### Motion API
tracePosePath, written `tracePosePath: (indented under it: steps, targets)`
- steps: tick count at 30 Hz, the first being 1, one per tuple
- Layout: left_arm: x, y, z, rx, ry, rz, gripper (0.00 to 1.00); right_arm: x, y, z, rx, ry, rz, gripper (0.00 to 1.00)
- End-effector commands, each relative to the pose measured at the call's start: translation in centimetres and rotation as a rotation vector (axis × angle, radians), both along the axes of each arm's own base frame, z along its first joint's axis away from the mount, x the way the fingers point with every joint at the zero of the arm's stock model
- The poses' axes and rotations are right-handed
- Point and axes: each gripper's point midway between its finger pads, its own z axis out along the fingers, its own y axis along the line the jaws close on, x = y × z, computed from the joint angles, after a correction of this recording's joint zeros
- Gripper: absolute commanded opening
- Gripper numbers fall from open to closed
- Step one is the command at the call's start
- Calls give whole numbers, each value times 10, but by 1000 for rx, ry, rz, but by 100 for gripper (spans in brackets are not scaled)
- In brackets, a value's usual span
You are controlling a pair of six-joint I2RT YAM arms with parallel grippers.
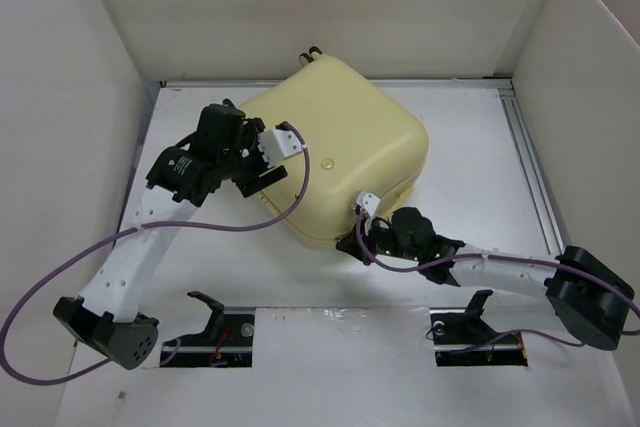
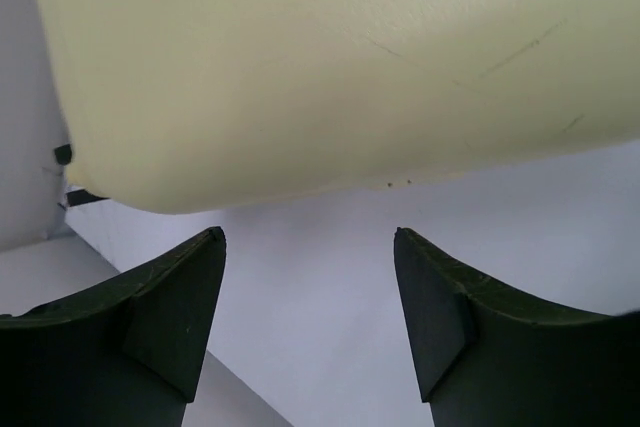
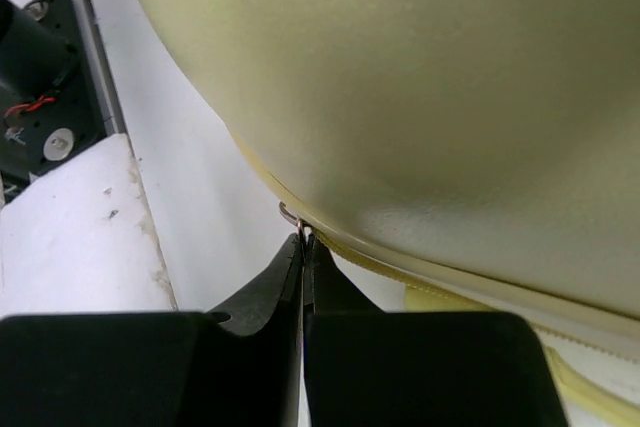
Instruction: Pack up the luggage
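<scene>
Luggage point(image 1: 340, 137) lid down, mid-counter point(image 1: 480, 147). Hard shell: stiff, smooth, prob. slippery; grip at edges/seam. L tool point(image 2: 310, 247) wide, empty, just beside shell's left edge. R tool point(image 3: 303, 247) pinched shut on zip pull point(image 3: 290, 215), front seam.

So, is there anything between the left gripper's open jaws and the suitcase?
Nothing. In the left wrist view, only bare white table shows between the left gripper and the luggage.

Pale yel. hard-shell luggage point(image 1: 335, 147), lid down, lying flat, skewed.
</scene>
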Motion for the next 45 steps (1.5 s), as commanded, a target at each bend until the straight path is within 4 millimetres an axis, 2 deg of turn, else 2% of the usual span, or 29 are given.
tracePosePath:
  steps: [1, 2, 4, 7, 9, 11, 12, 13, 14, 15, 16, 17, 18, 20, 23, 24, 25, 26, 28, 29, 32, 34, 36, 38, 40, 41, 43, 45]
  targets:
    - [-12, 7, -34, 40, 120, 1, 63, 41, -12, 41, 37, -84, -205, 0]
    - [-10, 8, -37, 2, 138, 40, 63, 41, -12, 46, 47, -91, -206, 0]
    - [-6, 12, -34, -78, 154, 92, 66, 41, -15, 41, 36, -88, -217, 0]
    - [9, 11, -15, -249, 177, 222, 68, 42, -19, 40, 37, -84, -239, 0]
    - [24, 24, -5, -339, 157, 296, 68, 41, -17, 40, 36, -86, -239, 0]
    - [36, 38, -2, -384, 145, 367, 68, 40, -19, 35, 29, -81, -238, 0]
    - [52, 60, 4, -394, 98, 462, 70, 40, -19, 35, 28, -81, -238, 0]
    - [58, 71, 5, -405, 98, 504, 73, 40, -19, 35, 28, -81, -238, 0]
    - [78, 84, 11, -408, 89, 545, 77, 40, -19, 39, 38, -86, -239, 0]
    - [88, 112, 13, -434, 99, 650, 80, 39, -21, 35, 30, -82, -238, 0]
    - [98, 122, 16, -450, 119, 690, 82, 38, -21, 38, 38, -86, -239, 0]
    - [116, 140, 24, -473, 148, 742, 82, 38, -21, 38, 38, -86, -239, 0]
    - [130, 139, 33, -500, 139, 740, 83, 38, -23, 34, 26, -89, -236, 0]
    - [144, 149, 36, -568, 180, 843, 84, 39, -24, 34, 24, -92, -246, 0]
    - [177, 163, 32, -683, 171, 1031, 100, 39, -23, 30, 14, -86, -246, 0]
    - [185, 162, 30, -709, 166, 1059, 100, 40, -22, 29, 14, -86, -246, 0]
    - [196, 150, 21, -713, 179, 1053, 100, 40, -22, 29, 14, -86, -246, 0]
    - [206, 149, 25, -711, 133, 1076, 100, 40, -22, 26, 7, -81, -246, 0]
    - [217, 137, 11, -707, 146, 1109, 100, 40, -22, 26, 7, -81, -246, 0]
    - [221, 128, 12, -716, 139, 1113, 100, 40, -22, 26, 7, -81, -246, 0]
    - [235, 127, 4, -794, 153, 1181, 100, 40, -22, 26, 11, -74, -248, 0]
    - [239, 119, 9, -830, 150, 1164, 100, 41, -23, 26, 9, -76, -257, 0]
    - [238, 109, -5, -816, 170, 1185, 100, 40, -24, 21, 4, -62, -259, 0]
    - [235, 112, -26, -766, 150, 1249, 100, 39, -27, 20, 8, -56, -272, 0]
    - [235, 108, -32, -756, 115, 1276, 100, 39, -27, 23, 16, -60, -273, 0]
    - [235, 118, -37, -728, 79, 1322, 100, 39, -27, 23, 16, -60, -273, 0]
    - [232, 113, -46, -691, 71, 1336, 100, 39, -27, 23, 16, -60, -273, 0]
    - [232, 120, -45, -680, 39, 1373, 100, 39, -27, 23, 16, -60, -273, 0]
